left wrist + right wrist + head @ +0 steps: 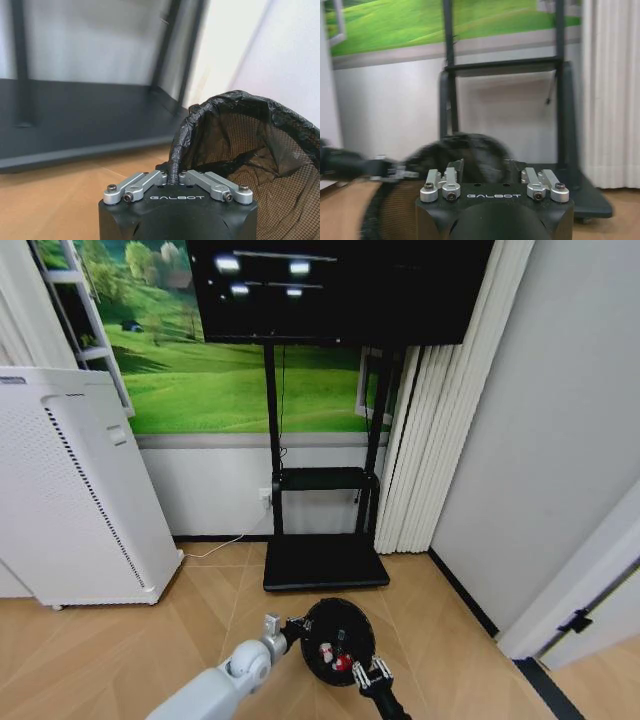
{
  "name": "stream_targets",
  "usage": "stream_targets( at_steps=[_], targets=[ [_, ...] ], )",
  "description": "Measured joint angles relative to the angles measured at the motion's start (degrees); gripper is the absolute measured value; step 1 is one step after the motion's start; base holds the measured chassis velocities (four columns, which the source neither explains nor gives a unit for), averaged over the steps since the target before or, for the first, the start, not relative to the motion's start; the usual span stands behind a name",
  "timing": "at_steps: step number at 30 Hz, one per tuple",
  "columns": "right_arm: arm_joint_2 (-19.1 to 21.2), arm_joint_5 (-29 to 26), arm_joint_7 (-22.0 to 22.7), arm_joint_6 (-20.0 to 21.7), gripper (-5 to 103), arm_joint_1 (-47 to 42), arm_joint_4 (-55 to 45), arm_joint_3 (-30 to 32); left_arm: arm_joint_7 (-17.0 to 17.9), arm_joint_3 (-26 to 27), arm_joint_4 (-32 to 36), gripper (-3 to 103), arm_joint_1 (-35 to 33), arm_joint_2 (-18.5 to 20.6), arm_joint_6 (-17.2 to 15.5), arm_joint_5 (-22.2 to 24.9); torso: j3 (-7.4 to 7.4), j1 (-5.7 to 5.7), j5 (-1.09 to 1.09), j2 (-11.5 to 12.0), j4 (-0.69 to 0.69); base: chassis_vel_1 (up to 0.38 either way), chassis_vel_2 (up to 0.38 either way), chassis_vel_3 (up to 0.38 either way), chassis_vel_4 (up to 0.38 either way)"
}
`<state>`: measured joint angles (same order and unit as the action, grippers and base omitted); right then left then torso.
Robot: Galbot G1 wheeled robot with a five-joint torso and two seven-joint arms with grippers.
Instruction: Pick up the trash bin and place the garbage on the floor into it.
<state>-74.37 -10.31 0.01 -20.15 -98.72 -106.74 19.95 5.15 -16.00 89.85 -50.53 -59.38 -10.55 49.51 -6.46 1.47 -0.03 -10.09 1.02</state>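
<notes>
Left pincer (174, 176) clamping upright trash bin (338, 640) rim, mouth upward

Setting before you: a furnished indoor room, home or showroom type. Herringbone wood floor (120, 650); large dark screen (340, 285) on a black wheeled stand (325, 560); green meadow mural (220, 380); white perforated appliance (75, 490); pale pleated curtains (425, 440).

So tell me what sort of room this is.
Probably a home-style living room or a mock-up of one: a large dark screen on a black floor stand, a white air purifier, herringbone wood floor, and a meadow mural.
</notes>
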Motion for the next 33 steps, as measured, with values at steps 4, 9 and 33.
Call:
stream_targets(
  at_steps=[4,9,33],
  targets=[
    [-0.4,-1.3,3.6,0.7,67,0.4,-1.7,1.6,4.6,6.6,4.5,4,-3.8,1.8,-1.1,1.8,0.01,0.00,0.01,0.0,-0.02,0.000,0.000,0.000,0.000],
    [-0.6,-2.3,7.3,0.4,88,2.0,-1.7,3.7,7.4,18.7,11.9,4,-12.2,6.1,-1.9,4.2,0.01,0.00,0.01,0.0,-0.05,0.000,0.000,0.000,0.000],
    [-4.4,-2.4,8.7,-0.9,100,5.1,-0.5,8.3,24.1,84.4,32.3,4,-69.5,-3.4,-6.6,25.6,0.01,0.00,0.00,0.0,-0.01,0.022,0.024,-0.022,-0.021]
  ],
)
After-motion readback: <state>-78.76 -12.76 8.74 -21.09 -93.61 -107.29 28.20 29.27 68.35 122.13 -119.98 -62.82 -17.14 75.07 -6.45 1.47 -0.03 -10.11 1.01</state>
